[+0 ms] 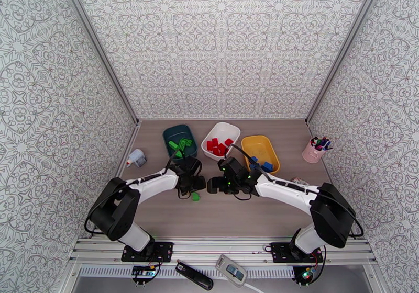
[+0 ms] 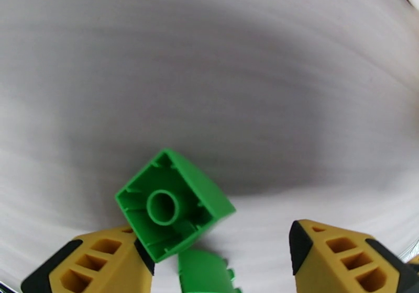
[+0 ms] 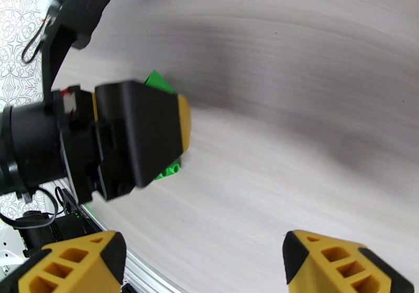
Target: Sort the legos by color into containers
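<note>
Left gripper: held low over the table near its middle, with the fingers spread wide apart.
Green lego: lain on the table between the spread fingers, tipped so that its hollow underside is shown; it is set close against one finger, and contact cannot be told.
Second green lego: studded, found just beside the first and cut off at the lower border of the left wrist view.
Right gripper: fingers parted wide with nothing between them; it is directed at the left gripper, near the table's middle.
Dark teal tub: placed toward the far edge, at the left of the row of three; green legos are held in it.
White tub: placed in the middle of the row; red legos are held in it.
Yellow tub: placed at the right of the row, nearer the table's middle than the other two; blue legos are held in it.
Pink cup: stood at the right edge, filled with pens.
White object: lain at the left edge, a short gap left of the dark teal tub.
</note>
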Available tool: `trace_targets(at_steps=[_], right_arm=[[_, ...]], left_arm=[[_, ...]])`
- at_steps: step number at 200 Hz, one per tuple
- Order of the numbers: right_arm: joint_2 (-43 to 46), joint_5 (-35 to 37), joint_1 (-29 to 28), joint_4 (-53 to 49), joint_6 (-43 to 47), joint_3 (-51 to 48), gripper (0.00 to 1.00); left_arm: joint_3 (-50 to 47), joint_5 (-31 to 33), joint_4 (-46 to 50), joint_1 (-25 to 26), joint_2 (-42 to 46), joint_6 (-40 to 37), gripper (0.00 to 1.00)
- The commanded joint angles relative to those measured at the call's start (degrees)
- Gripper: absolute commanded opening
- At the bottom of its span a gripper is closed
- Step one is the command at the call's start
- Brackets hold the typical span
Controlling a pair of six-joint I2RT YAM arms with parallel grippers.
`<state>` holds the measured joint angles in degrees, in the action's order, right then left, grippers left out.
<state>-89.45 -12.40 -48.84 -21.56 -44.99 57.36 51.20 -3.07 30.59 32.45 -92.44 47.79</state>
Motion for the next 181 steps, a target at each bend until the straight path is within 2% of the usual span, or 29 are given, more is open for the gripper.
trace_targets(at_steps=[1, 67, 121, 181], right_arm=[[1.12, 0.9, 0.85, -0.05, 0.44, -1.27, 0.83], [1.06, 0.06, 1.46, 1.06, 0.49, -2.06, 0.83], [0.94, -0.34, 1.56, 1.43, 0.43, -2.25, 0.83], [1.15, -0.72, 1.58, 1.48, 0.58, -1.89, 0.82]], left_arm=[[2.78, 2.34, 0.46, 0.82, -1.73, -1.28, 0.7], [6.57, 7.21, 5.2, 2.09, -6.39, -4.07, 0.61], [9.29, 8.42, 5.58, 2.18, -9.12, -4.79, 0.54], [10.75, 8.83, 6.68, 2.15, -9.83, -6.12, 0.36]])
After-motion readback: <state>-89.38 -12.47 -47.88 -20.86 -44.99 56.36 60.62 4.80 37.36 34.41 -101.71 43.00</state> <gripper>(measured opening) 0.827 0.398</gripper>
